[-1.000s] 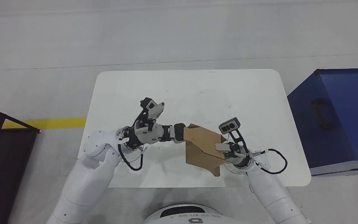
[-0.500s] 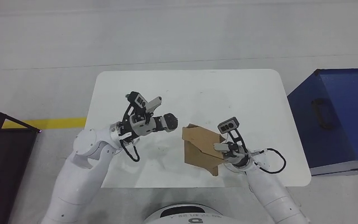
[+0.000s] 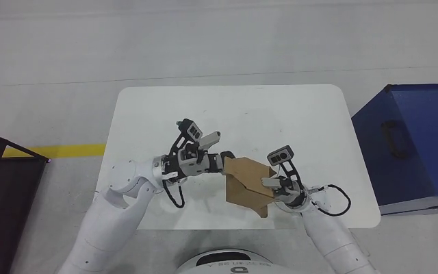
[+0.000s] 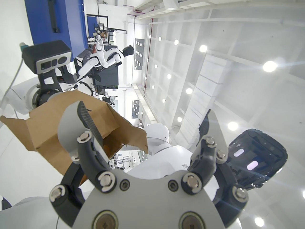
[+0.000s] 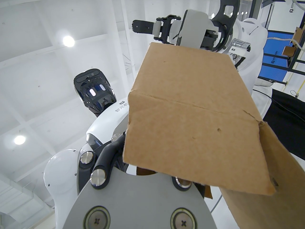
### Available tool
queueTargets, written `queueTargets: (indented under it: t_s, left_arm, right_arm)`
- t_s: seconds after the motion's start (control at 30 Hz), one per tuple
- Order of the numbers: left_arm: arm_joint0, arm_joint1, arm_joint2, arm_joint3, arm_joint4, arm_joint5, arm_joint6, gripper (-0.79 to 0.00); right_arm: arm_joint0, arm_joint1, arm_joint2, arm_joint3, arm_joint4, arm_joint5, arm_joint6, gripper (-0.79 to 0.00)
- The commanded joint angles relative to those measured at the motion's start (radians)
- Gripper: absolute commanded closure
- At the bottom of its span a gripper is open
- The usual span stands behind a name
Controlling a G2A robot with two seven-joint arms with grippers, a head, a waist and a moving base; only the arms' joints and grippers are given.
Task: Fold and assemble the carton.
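**Operator:** Where is the carton?

**Spotter:** You have the carton (image 3: 248, 183) at the near middle of the table (image 3: 205, 109), between your two grippers. It is partly folded, and its brown panels are tilted rather than flat. Whether its underside rests on the tabletop, you cannot tell.

**Operator:** Which way does it point?

**Spotter:** In your top view its longest run goes on a slant. One corner points far-left, right at the left gripper (image 3: 221, 163). A loose flap tip points near-right, toward the table's near edge. Your right wrist view shows a crease running across the broad panel.

**Operator:** And the left jaws?

**Spotter:** They are spread wide. In your left wrist view one finger (image 4: 82, 120) stands in front of the carton's open flaps, and the other is well apart from the cardboard. You cannot tell whether the first finger touches the cardboard.

**Operator:** And the right side?

**Spotter:** Your right gripper (image 3: 275, 185) sits at the carton's right edge. In the right wrist view the panel runs straight down into it and covers the tips. The jaws look pinched on that edge.

**Operator:** Anything else nearby?

**Spotter:** A blue box (image 3: 404, 147) stands on the floor, off the table's right end.
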Motion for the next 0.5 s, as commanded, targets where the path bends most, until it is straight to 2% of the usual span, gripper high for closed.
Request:
queueTargets:
  t_s: [0.0,0.1,0.17,0.47]
  left_arm:
    - [-0.001,-0.001,0.007,-0.004,-0.001,-0.001,-0.004,-0.785]
    - [-0.002,0.0,-0.001,-0.007,0.007,-0.012,0.002,-0.785]
    - [-0.004,0.002,-0.025,-0.014,0.048,-0.06,0.006,-0.785]
    - [0.004,0.001,-0.027,-0.006,0.012,-0.049,0.03,-0.785]
  right_arm:
    - [0.0,0.0,-0.001,0.0,0.0,0.001,0.001,0.0]
    - [0.0,-0.001,-0.002,0.004,0.001,0.002,0.002,0.0]
    - [-0.001,-0.001,0.002,0.005,0.008,-0.002,-0.003,0.0]
    - [-0.003,-0.002,0.005,0.005,0.014,-0.005,-0.015,0.0]
